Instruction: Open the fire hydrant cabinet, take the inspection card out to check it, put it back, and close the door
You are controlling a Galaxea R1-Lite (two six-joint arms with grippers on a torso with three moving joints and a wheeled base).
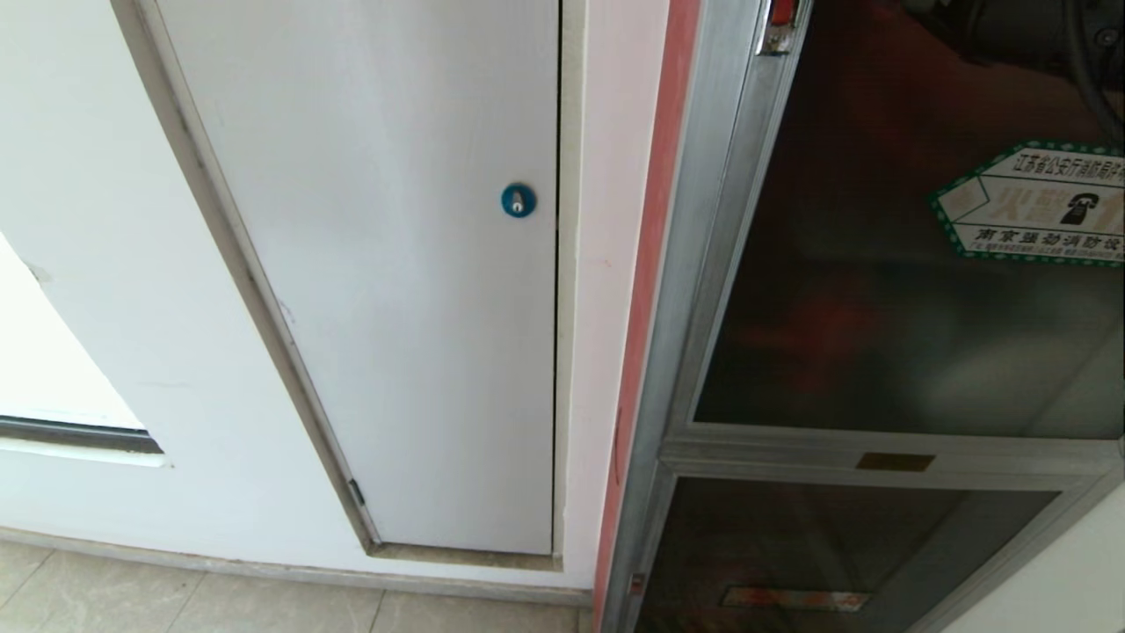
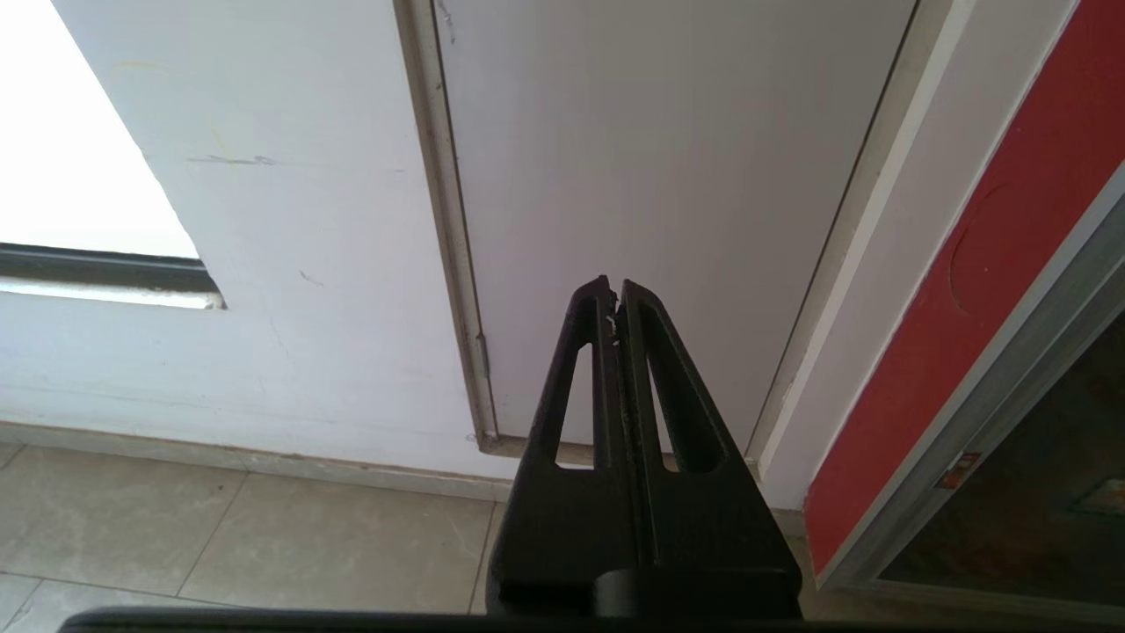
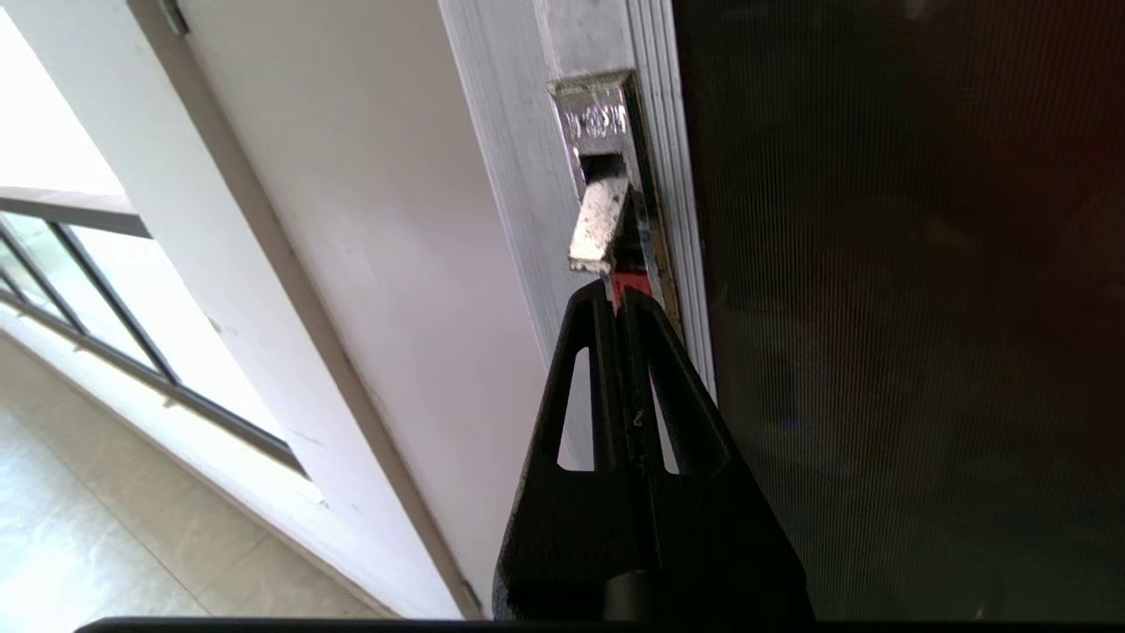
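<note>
**Right hand at the latch of the closed cabinet door**

The white wall (image 1: pixel 105 290) is seen across the left of the head view, with a pale tiled floor (image 1: pixel 176 607) below it. Set in the wall is a plain white panel (image 1: pixel 387 290), fitted with a blue round lock (image 1: pixel 518 200) near its right edge. A window (image 1: pixel 53 387) with a dark lower frame is seen at the far left.

The fire hydrant cabinet (image 1: pixel 655 352) is placed just to the right of the panel, its red side and silver aluminium frame running from top to bottom of the view. The door (image 1: pixel 879 290), a dark tinted-glass pane in that frame, is seen lying flat in the frame, closed. A green-edged hexagonal sticker (image 1: pixel 1037 207) with Chinese text and a phone icon is carried on the glass at the right edge. A smaller dark glass panel (image 1: pixel 817 545) is set beneath the door.

The inspection card is not seen in any view.

The right hand (image 3: pixel 617 294) is held with its fingers pressed together, empty, its tips just below a silver latch (image 3: pixel 602 198) on the door frame, where a small red part shows at the tips; contact cannot be judged.

The left hand (image 2: pixel 613 294) is likewise closed on nothing, pointed at the foot of the white panel, well apart from the cabinet.
</note>
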